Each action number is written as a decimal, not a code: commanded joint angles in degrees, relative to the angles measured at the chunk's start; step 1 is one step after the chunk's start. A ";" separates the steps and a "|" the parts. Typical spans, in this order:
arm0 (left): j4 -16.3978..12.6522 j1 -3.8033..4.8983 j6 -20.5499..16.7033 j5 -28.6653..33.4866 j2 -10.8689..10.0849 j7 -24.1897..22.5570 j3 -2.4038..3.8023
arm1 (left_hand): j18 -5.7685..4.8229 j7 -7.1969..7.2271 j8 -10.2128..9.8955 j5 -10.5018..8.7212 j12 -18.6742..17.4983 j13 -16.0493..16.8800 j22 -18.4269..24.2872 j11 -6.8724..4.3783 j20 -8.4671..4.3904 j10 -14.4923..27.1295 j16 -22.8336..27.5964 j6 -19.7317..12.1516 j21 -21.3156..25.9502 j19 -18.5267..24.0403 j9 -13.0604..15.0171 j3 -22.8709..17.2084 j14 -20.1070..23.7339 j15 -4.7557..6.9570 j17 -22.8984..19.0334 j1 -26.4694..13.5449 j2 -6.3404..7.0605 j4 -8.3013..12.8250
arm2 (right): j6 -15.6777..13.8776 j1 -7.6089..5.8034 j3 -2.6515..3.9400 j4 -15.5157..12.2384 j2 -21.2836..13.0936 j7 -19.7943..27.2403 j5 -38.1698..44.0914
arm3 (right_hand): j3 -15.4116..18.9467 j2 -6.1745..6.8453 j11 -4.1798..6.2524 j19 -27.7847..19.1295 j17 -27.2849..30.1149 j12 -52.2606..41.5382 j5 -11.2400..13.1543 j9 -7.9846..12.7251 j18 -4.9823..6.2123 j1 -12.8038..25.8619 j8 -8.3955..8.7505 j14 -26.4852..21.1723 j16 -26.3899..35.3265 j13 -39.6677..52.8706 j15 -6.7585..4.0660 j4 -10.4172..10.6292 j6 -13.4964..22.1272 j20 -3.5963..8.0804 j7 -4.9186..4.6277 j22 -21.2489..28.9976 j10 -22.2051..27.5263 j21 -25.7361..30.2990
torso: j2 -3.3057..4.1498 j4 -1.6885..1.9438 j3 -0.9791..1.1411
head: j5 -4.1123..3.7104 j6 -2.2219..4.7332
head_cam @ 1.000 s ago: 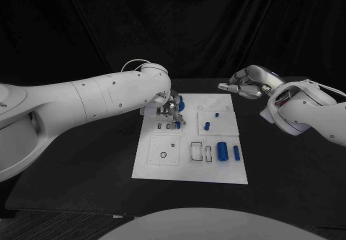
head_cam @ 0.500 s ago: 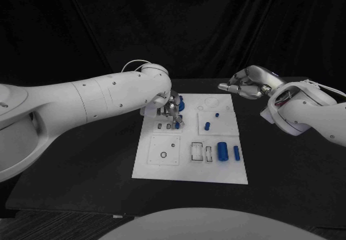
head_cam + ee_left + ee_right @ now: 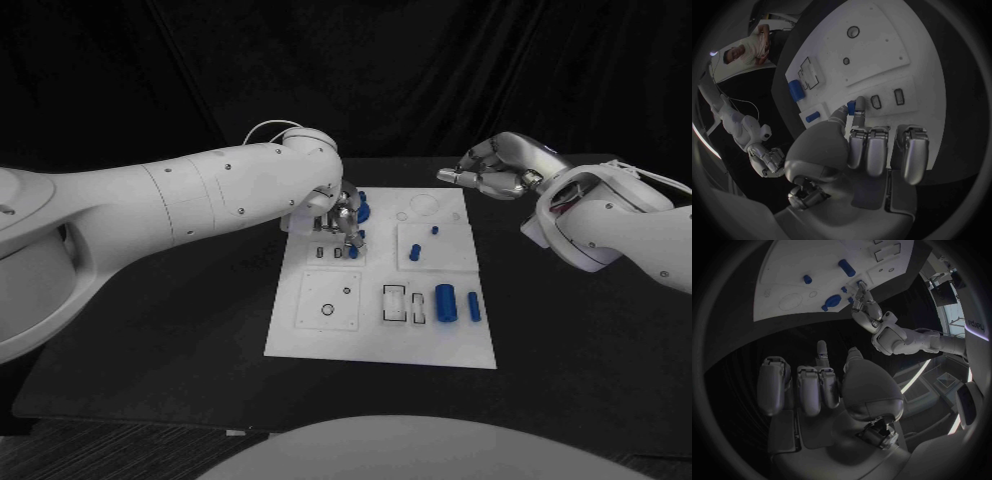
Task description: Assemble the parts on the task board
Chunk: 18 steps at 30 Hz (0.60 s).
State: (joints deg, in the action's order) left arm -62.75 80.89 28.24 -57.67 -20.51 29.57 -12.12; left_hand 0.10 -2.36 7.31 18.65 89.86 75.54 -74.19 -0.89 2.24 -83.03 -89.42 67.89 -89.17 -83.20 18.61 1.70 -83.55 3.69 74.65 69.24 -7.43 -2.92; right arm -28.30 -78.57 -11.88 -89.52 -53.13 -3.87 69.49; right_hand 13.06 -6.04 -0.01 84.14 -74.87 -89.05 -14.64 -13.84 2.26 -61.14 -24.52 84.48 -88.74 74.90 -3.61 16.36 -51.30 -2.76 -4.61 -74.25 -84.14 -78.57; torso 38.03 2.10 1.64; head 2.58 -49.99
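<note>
- Task board [image 3: 378, 345], white, lying flat at the centre of the frame on the black table [image 3: 173, 340]; unmoved since a second ago, as are the loose parts on it.
- Left hand's fingertips a shade further left in the frame than a second ago, the hand otherwise holding its spot over the board's upper left corner.
- Small blue part [image 3: 851, 107] pinched at the left fingertips [image 3: 859, 106], right beside the row of small slots [image 3: 887, 98]; other fingers curled down side by side. Seated in a slot or hanging just above it: cannot tell from this angle.
- Right hand [image 3: 495, 168] unchanged, hovering off the board's upper right corner, clear of the surface; fingers curled loosely inward, nothing in them, one finger [image 3: 822, 353] sticking out straighter than the rest.
- Blue round piece [image 3: 362, 210] just behind the left hand near the board's far edge.
- Two small blue pegs [image 3: 414, 251] in the upper right square, well apart from either hand.
- Blue cylinder [image 3: 446, 302] and slimmer blue bar [image 3: 473, 306] lying side by side at centre right, next to the rectangular cut-outs [image 3: 394, 303].
- Lower half of the board and its near edge uncovered by either arm; bare table on both sides of the board.
</note>
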 commanded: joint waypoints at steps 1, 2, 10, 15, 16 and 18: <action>-0.61 -0.19 -0.72 0.23 -0.17 0.00 0.02 | 0.15 0.37 -0.46 2.35 0.14 14.46 -14.98 -1.15 -0.30 -6.97 -0.58 0.78 -0.30 -6.02 1.26 -5.31 -6.45 0.90 15.35 1.12 1.05 0.92 | 0.27 0.14 0.05 0.06 0.02 -0.61 0.05 | 1.83 -0.25 -0.26 0.54 -10.77 -0.95 -1.16 -0.23 0.53 -0.49 -0.40 4.64 0.45 15.10 0.22 0.11 -0.46 -0.18 0.00 -12.09 -5.86 0.02 | 0.01 -0.01 0.00 | 0.11 -0.01; -0.82 -0.19 -1.02 0.23 -0.28 0.11 0.02 | 0.16 0.37 -0.57 2.59 0.14 14.46 -14.95 -1.15 -0.30 -6.97 -0.58 0.87 -0.28 -5.99 1.39 -6.52 -6.45 0.90 15.35 0.76 1.45 1.34 | 0.28 0.14 0.05 0.07 0.02 -0.60 0.05 | 1.83 -0.25 -0.26 0.54 -10.77 -0.95 -1.16 -0.23 0.53 -0.49 -0.40 4.64 0.45 15.10 0.22 0.11 -0.46 -0.18 0.00 -12.09 -5.86 0.02 | 0.00 0.00 0.00 | 0.11 -0.01; -3.77 -0.15 -3.57 0.23 -2.39 0.91 0.03 | 0.21 0.40 -0.85 3.10 0.14 14.46 -14.82 -1.22 -0.37 -6.97 -0.58 1.27 -0.16 -5.87 1.97 -11.12 -6.45 0.99 15.35 -1.46 3.02 2.52 | 0.34 0.16 0.05 0.12 -0.07 -0.62 0.05 | 1.87 -0.26 -0.26 0.46 -10.57 -0.95 -1.26 -0.25 0.56 -0.73 -0.37 4.60 0.53 15.10 0.23 0.11 -0.49 -0.19 -0.01 -12.03 -5.86 0.18 | -0.02 0.01 -0.01 | 0.23 -0.01; -5.77 0.07 -5.13 0.22 -4.40 1.51 0.03 | 0.28 0.30 -1.12 3.15 0.14 14.46 -14.60 -1.15 -0.35 -6.97 -0.58 1.07 0.01 -5.66 2.09 -12.48 -6.45 0.95 15.35 -2.49 3.55 2.65 | 0.37 0.17 0.05 0.23 -0.17 -0.71 0.05 | 1.89 -0.27 -0.27 0.41 -10.35 -0.95 -1.29 -0.25 0.59 -0.82 -0.37 4.56 0.62 15.10 0.23 0.11 -0.50 -0.19 -0.01 -12.00 -5.86 0.27 | -0.05 0.03 0.01 | 0.33 -0.01; -6.21 0.15 -5.50 0.22 -4.90 1.64 0.03 | 0.28 0.30 -1.12 3.15 0.14 14.46 -14.60 -1.15 -0.35 -6.97 -0.58 1.07 0.01 -5.66 2.09 -12.48 -6.45 0.95 15.35 -2.49 3.55 2.65 | 0.36 0.17 0.05 0.27 -0.18 -0.71 0.05 | 1.89 -0.27 -0.27 0.41 -10.35 -0.95 -1.29 -0.25 0.59 -0.82 -0.37 4.56 0.62 15.10 0.23 0.11 -0.50 -0.19 -0.01 -12.00 -5.86 0.27 | -0.07 0.03 0.03 | 0.35 -0.01; -6.86 0.29 -6.09 0.21 -5.67 1.81 0.03 | 0.30 0.29 -1.16 3.14 0.14 14.46 -14.55 -1.13 -0.34 -6.97 -0.58 1.11 0.05 -5.61 2.15 -12.98 -6.45 0.94 15.35 -2.89 3.73 2.68 | 0.37 0.17 0.05 0.31 -0.20 -0.71 0.04 | 1.89 -0.27 -0.27 0.41 -10.35 -0.95 -1.29 -0.25 0.59 -0.82 -0.37 4.56 0.62 15.10 0.23 0.11 -0.50 -0.19 -0.01 -12.00 -5.86 0.27 | -0.12 0.02 0.06 | 0.41 -0.01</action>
State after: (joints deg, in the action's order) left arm -69.15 80.94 24.53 -57.67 -25.98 30.79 -12.15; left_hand 0.11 -2.45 6.86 19.38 89.86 75.54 -74.19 -0.90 1.95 -83.04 -89.41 67.99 -89.17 -83.49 19.10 -3.85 -83.55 3.69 74.65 66.30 -4.51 -1.49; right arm -28.09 -78.53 -11.86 -89.26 -53.24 -3.88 69.49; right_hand 13.06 -6.08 -0.02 84.14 -74.87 -89.05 -14.65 -13.85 2.25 -61.33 -24.52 84.47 -88.73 74.90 -3.61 16.36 -51.30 -2.76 -4.62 -74.24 -84.14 -78.53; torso 37.98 2.10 1.64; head 2.93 -49.99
